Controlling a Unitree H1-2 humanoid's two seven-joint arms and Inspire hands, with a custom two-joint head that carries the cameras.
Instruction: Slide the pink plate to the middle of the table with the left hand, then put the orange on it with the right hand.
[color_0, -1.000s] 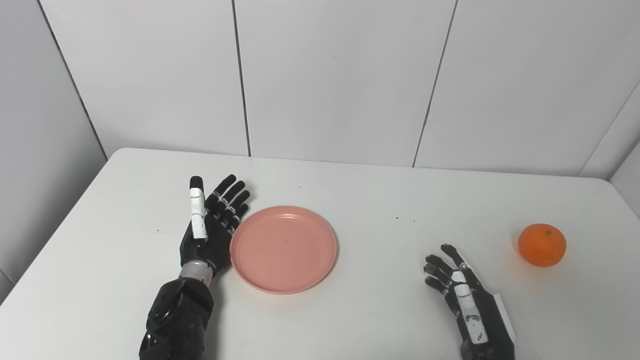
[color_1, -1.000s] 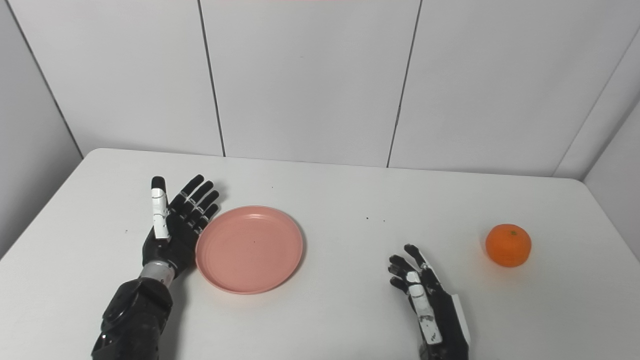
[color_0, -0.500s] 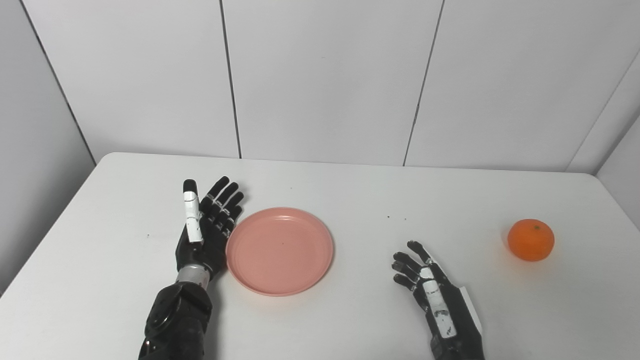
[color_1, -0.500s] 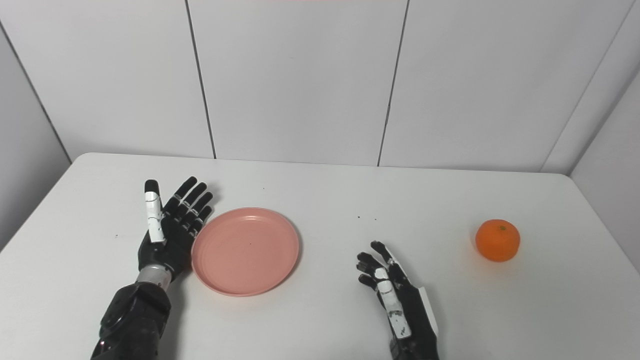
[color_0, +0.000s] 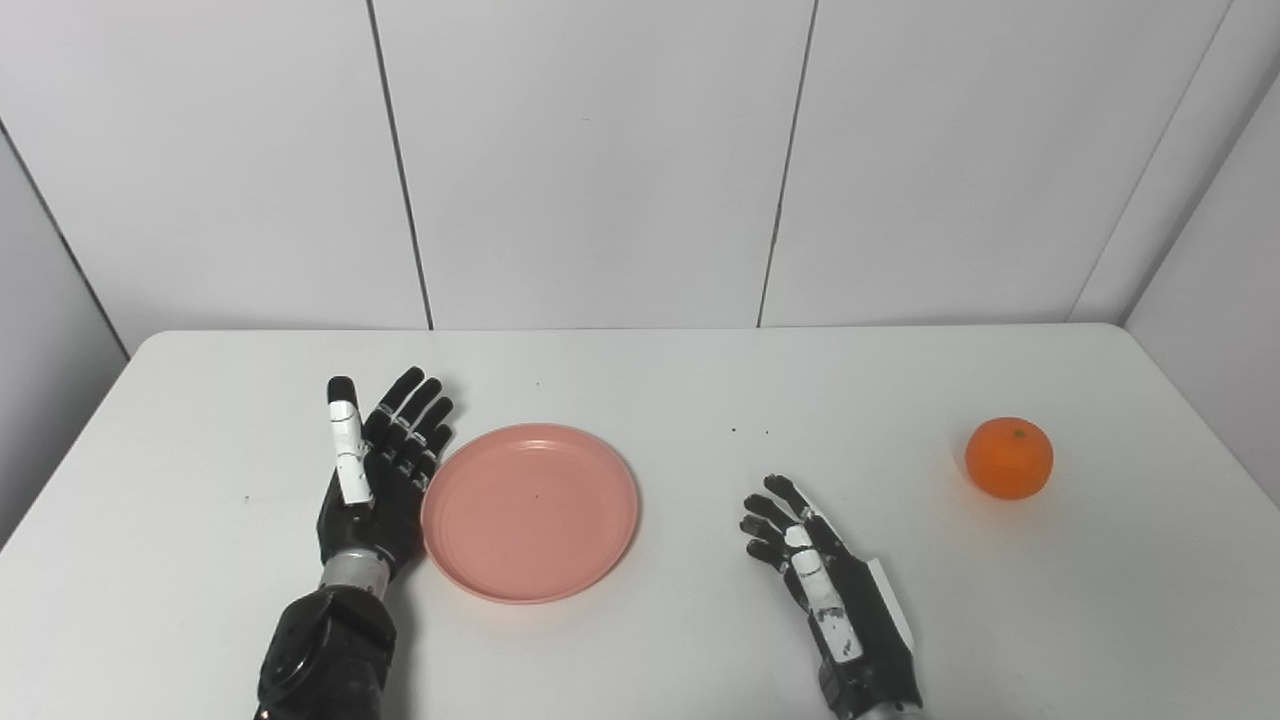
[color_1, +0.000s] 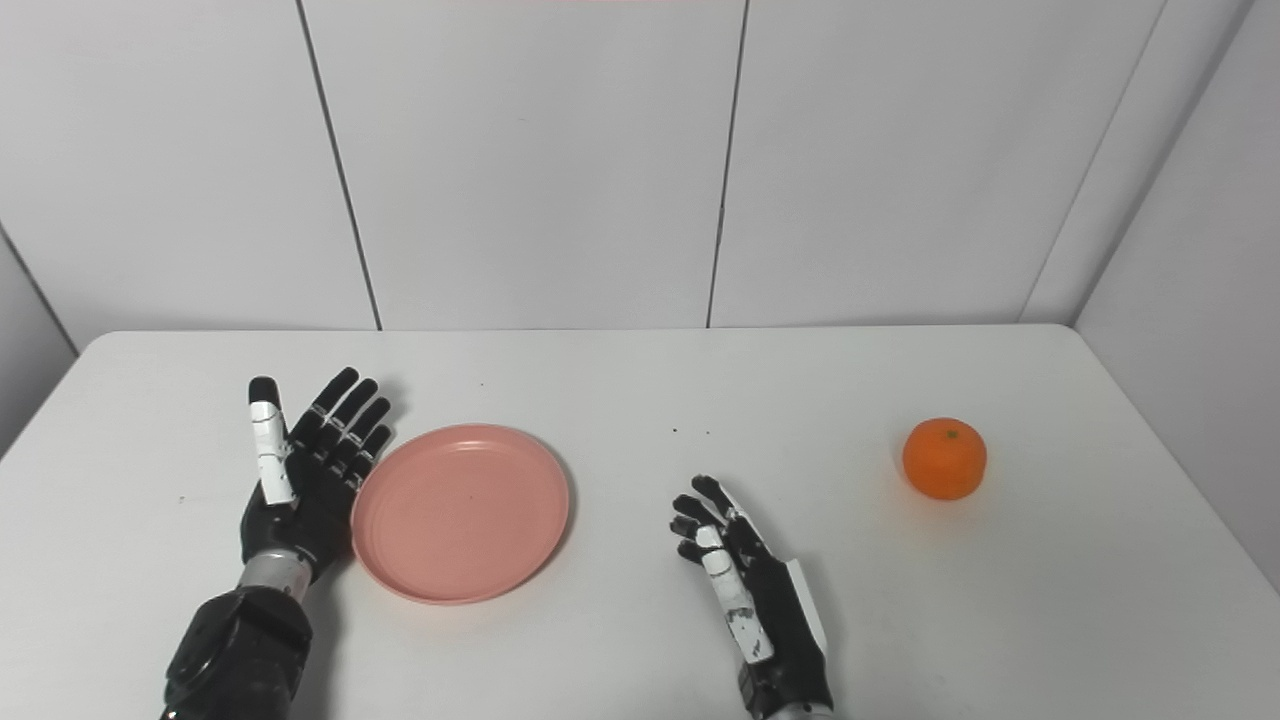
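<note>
Two hands rest over a white table (color_0: 640, 640), and neither holds anything. The left hand (color_0: 375, 480) stands on edge, palm turned toward the plate (color_0: 530, 512), its fingers (color_0: 415, 425) straight and spread, pointing toward the far edge, the thumb raised apart from them. The heel of that hand lies right against the plate's left rim; whether the fingers touch the rim as well I cannot tell.

The plate is pink, round and shallow, lying flat and bare, left of the table's middle and closer to the near edge than to the far one.

The right hand (color_0: 825, 580) lies low near the near edge, to the right of the plate and clear of it, with bare table between them. Its fingers (color_0: 765, 510) are loosely curled but apart, gripping nothing, pointing toward the far left.

The orange (color_0: 1009, 458) sits by itself close to the right edge, about midway between near and far edges, well apart from the right hand and farther still from the plate. A small dark stem mark shows on its top.

A couple of tiny dark specks (color_0: 750, 432) lie on the table near its middle, beyond the right hand.
</note>
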